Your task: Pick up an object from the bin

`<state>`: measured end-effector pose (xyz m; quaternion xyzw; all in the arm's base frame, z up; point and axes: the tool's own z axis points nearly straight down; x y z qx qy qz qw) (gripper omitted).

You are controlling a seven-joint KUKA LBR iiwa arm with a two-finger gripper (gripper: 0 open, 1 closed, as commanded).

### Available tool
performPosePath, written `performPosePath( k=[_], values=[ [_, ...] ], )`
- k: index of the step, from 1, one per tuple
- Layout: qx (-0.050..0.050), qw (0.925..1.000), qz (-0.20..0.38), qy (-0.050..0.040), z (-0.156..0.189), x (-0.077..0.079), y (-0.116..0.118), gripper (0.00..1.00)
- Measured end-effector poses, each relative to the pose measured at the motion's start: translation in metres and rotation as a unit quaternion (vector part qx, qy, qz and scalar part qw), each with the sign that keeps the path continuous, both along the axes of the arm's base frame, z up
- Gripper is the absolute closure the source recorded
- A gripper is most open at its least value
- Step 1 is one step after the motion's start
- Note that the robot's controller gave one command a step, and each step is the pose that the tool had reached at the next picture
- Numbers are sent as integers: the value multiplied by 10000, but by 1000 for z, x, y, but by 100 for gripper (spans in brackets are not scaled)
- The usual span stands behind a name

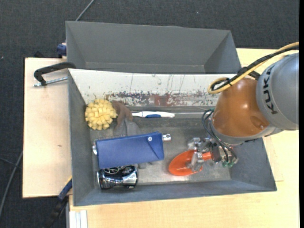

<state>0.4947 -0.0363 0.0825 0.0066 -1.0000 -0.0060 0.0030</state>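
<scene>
Orange scoop-like thing (182, 166) at the hand (202, 156), grip cannot be told, blue case (129, 148) just left, crushed can (117, 177) beyond

Bin (142, 46): pouch (130, 150), can (117, 177), toothbrush (153, 115), sponge (99, 114)

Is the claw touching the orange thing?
Cannot tell. In the camera view the claw overlaps the right end of the orange thing, but any height gap between them is hidden.

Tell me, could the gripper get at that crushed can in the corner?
Probably yes: the crushed can lies uncovered with nothing on top, though the bin wall and the blue case crowd it closely.
</scene>
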Motion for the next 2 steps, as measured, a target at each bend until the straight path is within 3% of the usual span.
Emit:
performPosePath(
  k=[2],
  values=[
    [-2,10000,0,-38,24,2,0,100]
  ],
)
